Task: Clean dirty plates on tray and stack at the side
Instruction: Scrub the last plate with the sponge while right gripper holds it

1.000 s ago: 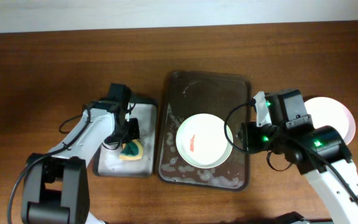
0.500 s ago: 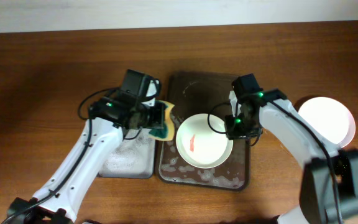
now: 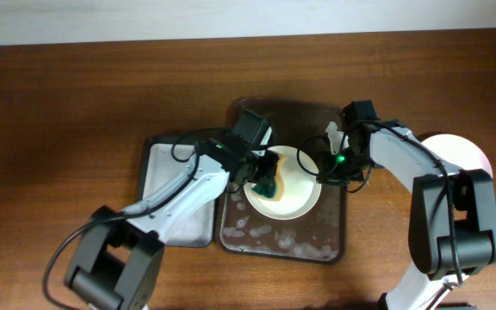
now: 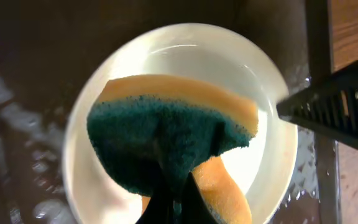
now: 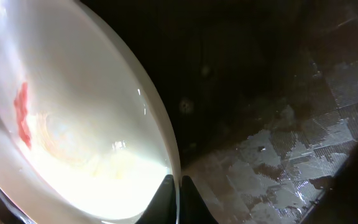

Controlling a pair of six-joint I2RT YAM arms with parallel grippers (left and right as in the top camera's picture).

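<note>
Sponge (image 4: 166, 143) moved over white plate (image 3: 298, 196), clamped in left tool (image 4: 173, 208), right tool (image 5: 178, 193) pinching rim (image 5: 165, 152)

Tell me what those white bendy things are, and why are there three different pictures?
Those are a robot's left arm and right arm, working at a wooden table. Each ends in a two-finger pincher called a gripper. One picture looks down from above. The other two come from small cameras on the wrists, so they look very close up. On the table is a brown tray, wet and soapy, with a white plate in it. Beside it is a grey tray, and another plate lies near the right arm. The left gripper pinches a green and yellow sponge over the white plate. The right gripper pinches that plate's rim. The right wrist camera shows a red smear inside it.
</note>
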